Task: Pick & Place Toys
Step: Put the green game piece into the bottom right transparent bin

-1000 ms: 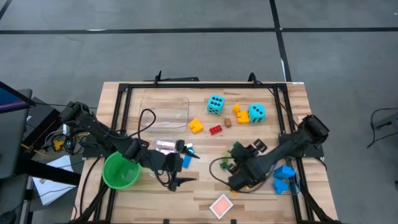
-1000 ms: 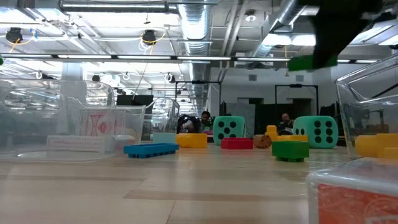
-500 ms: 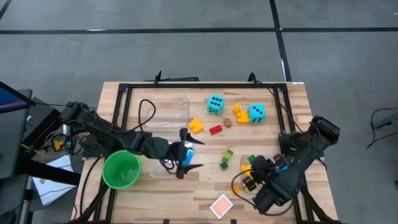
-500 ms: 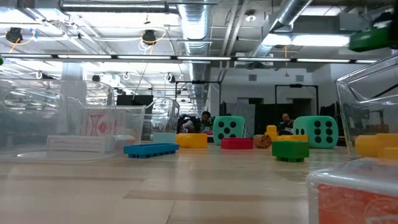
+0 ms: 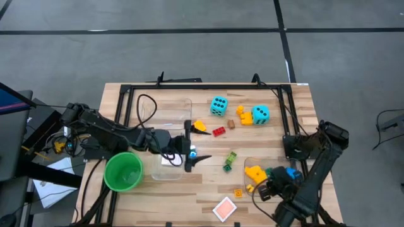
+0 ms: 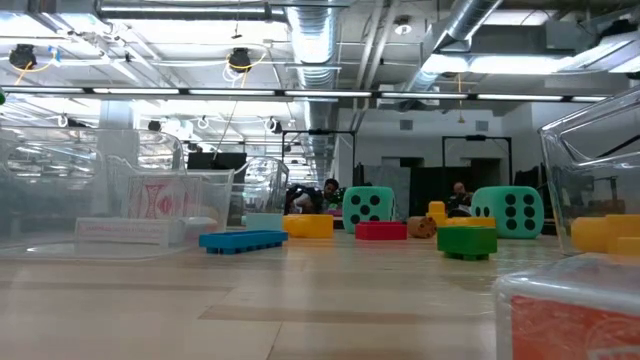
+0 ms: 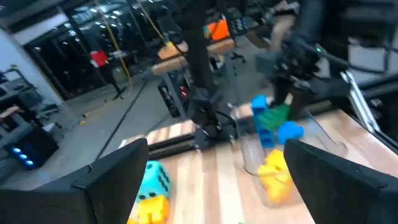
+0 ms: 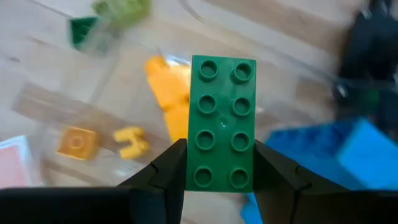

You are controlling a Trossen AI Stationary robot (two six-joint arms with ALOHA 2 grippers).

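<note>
Holding a green eight-stud brick (image 8: 222,123) between its jaws, the right gripper (image 8: 214,177) is hanging above the clear bin (image 5: 247,165) at the bench's right side; the jaws are clamped on the brick's long sides, studs facing the wrist camera. Judging the step as the drop into that bin: centring over the bin's bare floor before letting go seems wise, since a yellow brick (image 8: 169,93) and blue bricks (image 8: 323,152) are already lying inside and a release near the wall could bounce the piece out. The left gripper (image 5: 191,145) is hovering at the edge of the other clear bin (image 5: 165,112) mid-bench, its jaws spread wide and carrying nothing. Lying loose on the bench (image 5: 303,101): two cyan dice (image 5: 219,105), a red brick (image 5: 218,131), orange bricks (image 5: 242,115), a green brick (image 5: 229,161) just beside the right bin, a playing card (image 5: 224,207) near the front edge. The green cup (image 5: 122,171) is standing at the left. Nothing is visibly blocking the drop.
</note>
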